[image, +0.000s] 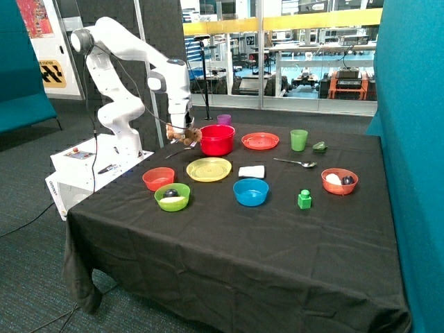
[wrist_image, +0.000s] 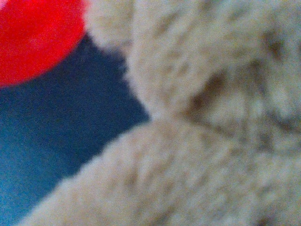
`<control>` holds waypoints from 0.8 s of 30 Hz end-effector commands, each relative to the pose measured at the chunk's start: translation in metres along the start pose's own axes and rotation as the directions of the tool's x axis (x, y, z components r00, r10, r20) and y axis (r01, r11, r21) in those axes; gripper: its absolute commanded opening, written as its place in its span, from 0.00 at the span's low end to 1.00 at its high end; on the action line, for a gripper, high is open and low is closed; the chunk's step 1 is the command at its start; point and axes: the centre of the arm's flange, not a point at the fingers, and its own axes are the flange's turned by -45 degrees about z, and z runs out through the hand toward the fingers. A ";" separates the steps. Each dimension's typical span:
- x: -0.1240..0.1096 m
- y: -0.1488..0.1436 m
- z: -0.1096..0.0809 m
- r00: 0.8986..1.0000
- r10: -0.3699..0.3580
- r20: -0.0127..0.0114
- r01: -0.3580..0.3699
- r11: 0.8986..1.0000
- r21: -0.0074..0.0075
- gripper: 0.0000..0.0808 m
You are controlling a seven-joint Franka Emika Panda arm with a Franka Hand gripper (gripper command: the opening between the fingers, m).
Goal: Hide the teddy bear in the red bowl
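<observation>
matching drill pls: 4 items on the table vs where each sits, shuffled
Items:
1. teddy bear
2. blue bowl
3. spoon
4. green block

Places:
A. between green cup and the orange bowl holding small items
B. held by the tool, off the table, beside the red bowl
C. toward the middle of the table, beside that orange bowl
D. in front of the white packet

Pairs: 1-B, 2-D, 3-A, 4-C

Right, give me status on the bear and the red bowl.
Gripper shut on teddy bear, held off the table beside the red bowl. Bear not in the bowl yet. Nothing between them.
</observation>
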 end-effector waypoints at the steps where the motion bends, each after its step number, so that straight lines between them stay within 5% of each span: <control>1: 0.047 -0.024 -0.021 1.000 -0.003 0.005 0.003 1.000 0.000 0.00; 7: 0.074 -0.046 -0.036 0.999 0.033 0.005 -0.033 0.999 0.000 0.00; 19: 0.093 -0.104 -0.042 0.997 0.072 0.005 -0.072 0.997 0.000 0.00; 22: 0.094 -0.106 -0.037 0.990 0.142 0.005 -0.142 0.990 -0.001 0.00; 24: 0.095 -0.104 -0.032 0.976 0.217 0.005 -0.217 0.976 -0.001 0.00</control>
